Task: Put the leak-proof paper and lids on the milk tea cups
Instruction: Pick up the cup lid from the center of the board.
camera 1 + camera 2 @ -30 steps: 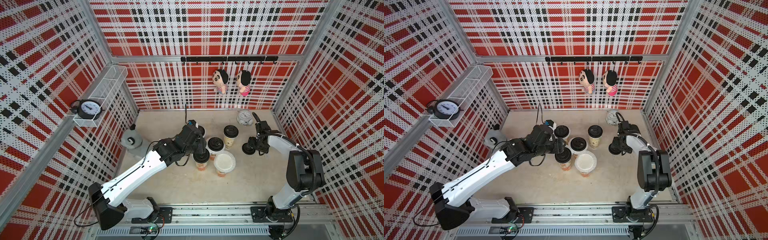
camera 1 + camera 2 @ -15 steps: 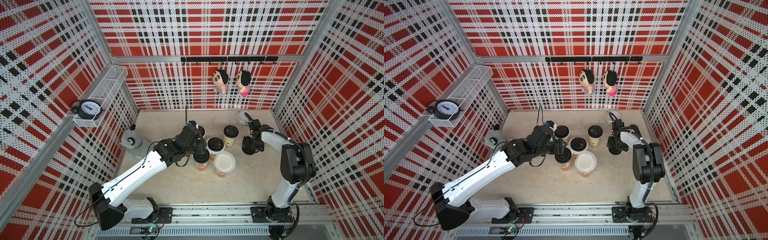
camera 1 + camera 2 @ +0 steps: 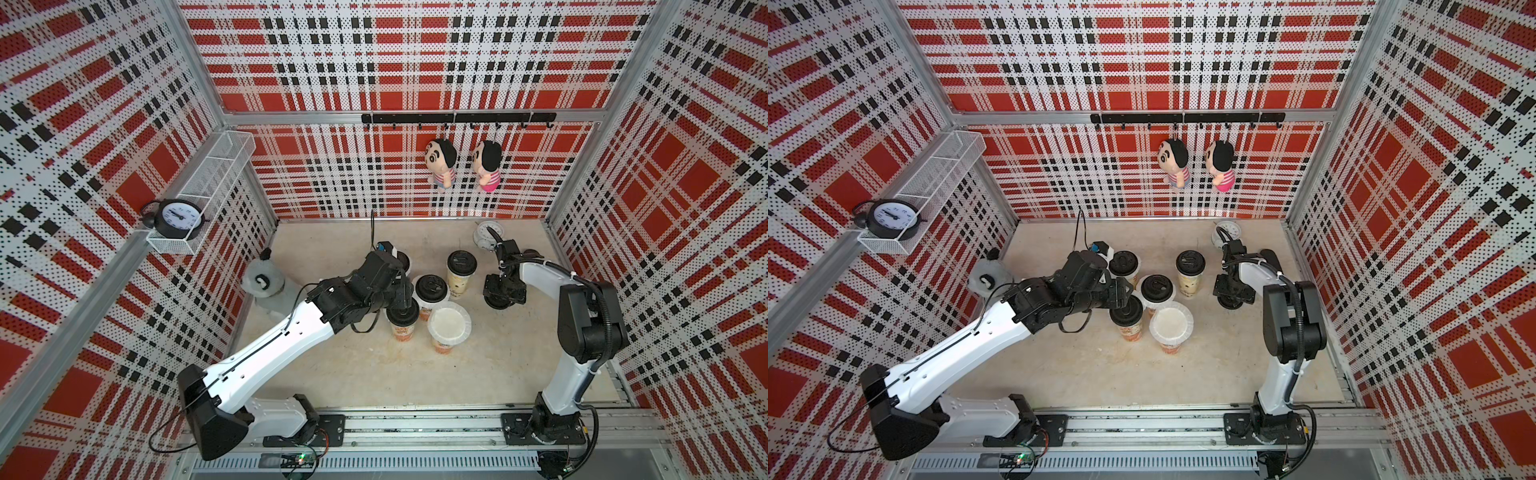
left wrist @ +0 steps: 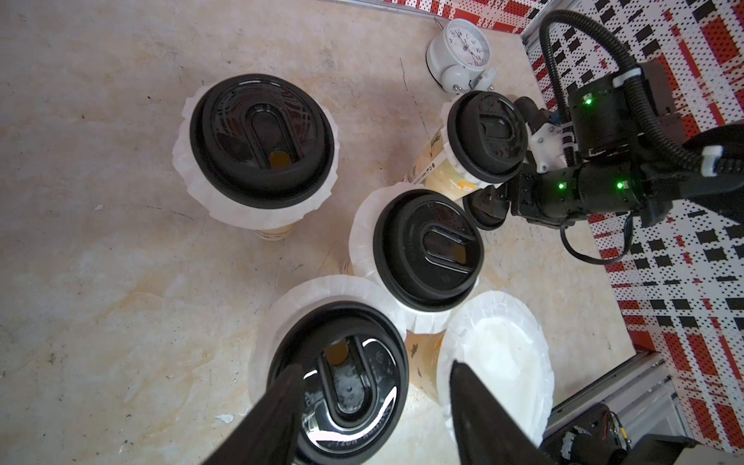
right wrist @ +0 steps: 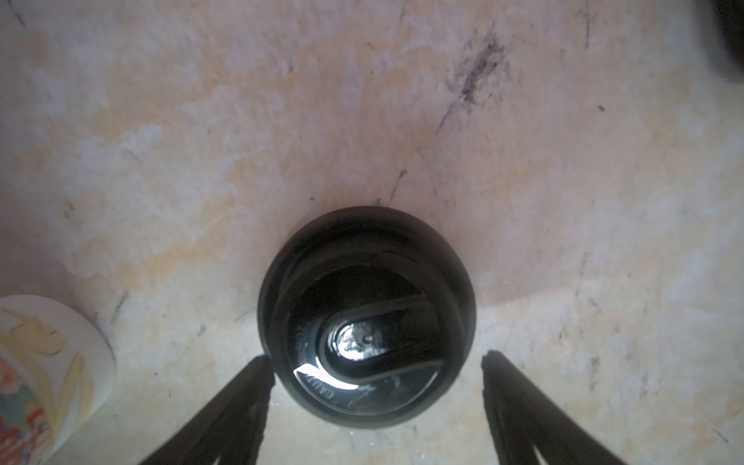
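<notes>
**Near to far.** Five milk tea cups stand clustered on the desk (image 3: 374, 374) between the two arms.

- **Front cup** (image 3: 443, 347): nearest the rail, just beside the left jaws on the side toward the right jaws. A sheet of leak-proof paper (image 3: 449, 323) with a wavy edge is its sole cover.
- **Second cup** (image 3: 401, 332): directly below the left jaws. A paper frill (image 4: 265, 342) shows around its black lid (image 4: 346, 386).
- **Left jaws**: apart and gripping nothing. One finger (image 4: 282, 402) lies over the lid, though contact cannot be told. The other finger (image 4: 475, 402) lies past the rim, above the front cup.
- **Third cup** (image 3: 431, 287): just beyond the left jaws, lidded over paper.
- **Far cups**: one (image 3: 1123, 264) beside the left wrist and one (image 3: 460, 266) toward the right jaws, both black-lidded with white edging beneath.
- **Right jaws**: likewise apart and empty, straddling a loose lid (image 5: 366, 318) that lies flat on the desk. One finger (image 5: 257, 374) is at its rim, the other (image 5: 495, 370) clear of it.
- **White alarm clock** (image 3: 486, 232): beyond the right jaws, near the back wall.
- **Walls**: two dolls (image 3: 441, 160) hang on the back wall. A black clock (image 3: 176, 214) sits in a wire basket (image 3: 216, 166) on the side wall.
</notes>
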`<move>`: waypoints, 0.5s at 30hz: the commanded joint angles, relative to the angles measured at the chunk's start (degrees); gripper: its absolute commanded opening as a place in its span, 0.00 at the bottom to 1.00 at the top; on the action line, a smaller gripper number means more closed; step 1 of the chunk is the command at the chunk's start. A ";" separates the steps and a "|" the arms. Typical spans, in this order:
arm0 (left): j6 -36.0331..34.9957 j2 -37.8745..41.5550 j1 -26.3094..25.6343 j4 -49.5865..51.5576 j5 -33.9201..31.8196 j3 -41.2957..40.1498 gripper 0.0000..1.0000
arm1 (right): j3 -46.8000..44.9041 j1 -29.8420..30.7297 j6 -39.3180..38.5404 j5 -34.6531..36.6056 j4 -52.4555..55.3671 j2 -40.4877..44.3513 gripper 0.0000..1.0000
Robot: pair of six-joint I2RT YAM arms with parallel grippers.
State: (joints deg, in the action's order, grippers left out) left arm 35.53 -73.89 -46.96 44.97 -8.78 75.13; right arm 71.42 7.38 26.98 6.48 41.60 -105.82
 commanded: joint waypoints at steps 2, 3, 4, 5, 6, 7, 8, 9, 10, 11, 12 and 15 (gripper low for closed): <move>-0.59 -0.12 0.38 -1.15 0.51 -0.60 0.62 | 1.35 0.09 -0.18 0.20 -0.45 -1.14 0.83; -0.59 -0.12 0.38 -1.19 0.44 -0.58 0.62 | 1.30 0.12 -0.20 0.11 -0.55 -1.25 0.83; -0.72 -0.20 0.38 -1.19 0.47 -0.56 0.61 | 1.27 0.11 -0.23 0.11 -0.61 -1.37 0.83; -0.70 -0.28 0.42 -1.20 0.51 -0.60 0.61 | 1.27 0.14 -0.20 0.12 -0.64 -1.49 0.82; -0.71 -0.29 0.40 -1.20 0.47 -0.60 0.61 | 1.18 0.12 -0.24 0.11 -0.69 -1.58 0.82; -0.72 -0.44 0.38 -1.20 0.60 -0.60 0.61 | 1.07 0.14 -0.19 0.11 -0.82 -1.62 0.82; -0.72 -0.38 0.38 -1.20 0.60 -0.59 0.61 | 1.04 0.14 -0.26 0.03 -0.91 -1.67 0.82; -0.76 -0.47 0.38 -1.20 0.65 -0.60 0.61 | 0.95 0.09 -0.18 -0.05 -1.00 -1.83 0.82; -0.75 -0.49 0.38 -1.20 0.67 -0.58 0.61 | 0.89 0.09 -0.18 -0.06 -1.08 -1.84 0.81; -0.79 -0.52 0.38 -1.21 0.67 -0.60 0.61 | 0.86 0.10 -0.23 -0.06 -1.11 -1.88 0.81; -0.76 -0.56 0.38 -1.14 0.69 -0.53 0.61 | 0.83 0.12 -0.18 -0.06 -1.24 -1.93 0.81; -0.88 -0.65 0.38 -1.18 0.77 -0.51 0.61 | 0.81 0.09 -0.21 -0.15 -1.39 -1.93 0.79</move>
State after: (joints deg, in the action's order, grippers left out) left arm 35.53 -74.32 -46.94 44.97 -8.38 75.13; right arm 71.66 7.38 26.96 6.35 40.77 -106.94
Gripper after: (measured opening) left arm 0.614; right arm 0.799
